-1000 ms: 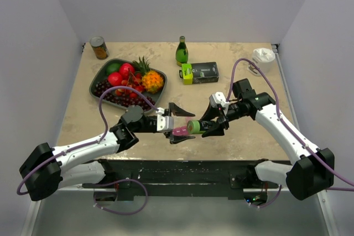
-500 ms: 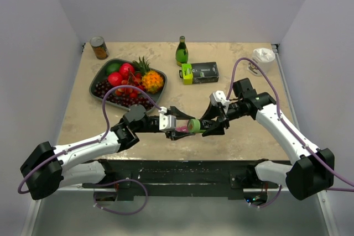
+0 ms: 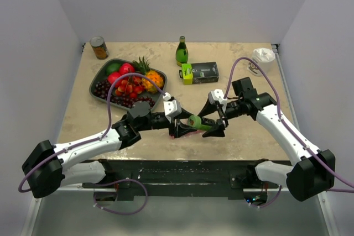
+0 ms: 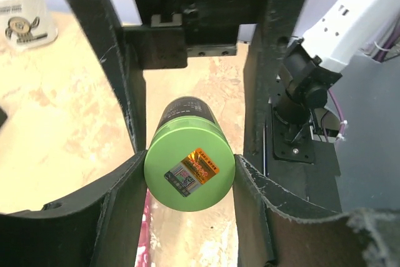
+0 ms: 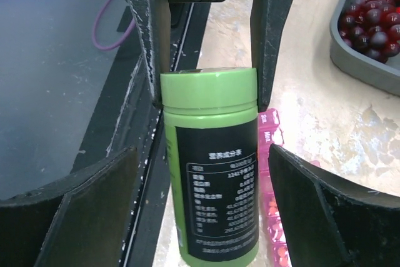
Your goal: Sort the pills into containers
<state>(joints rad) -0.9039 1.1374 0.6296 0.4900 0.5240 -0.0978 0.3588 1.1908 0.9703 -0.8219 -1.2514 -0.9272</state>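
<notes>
Handing a bottle between arms, above the sorting strip. The left gripper (image 4: 189,172) is clamped on the cap (image 5: 209,89) of the green bottle (image 5: 212,173), one finger pressed to each side. The right gripper (image 5: 203,154) stands wide apart with neither finger touching the bottle, so the left arm alone carries it, lying level and well above the table (image 3: 83,114). The pink pill box (image 5: 272,217) lies flat on the table directly under and beside the bottle, at the near edge between the two arms. Whether its lids are up cannot be told.

Judged next move: a fresh hold by the right gripper on the bottle's labelled body, probably to twist off the cap. The left clamp should be firm and square, because a hold on the cap alone lets the long body sag. The right fingers should close evenly — a one-sided nudge could lever the bottle loose onto the pill box.
</notes>
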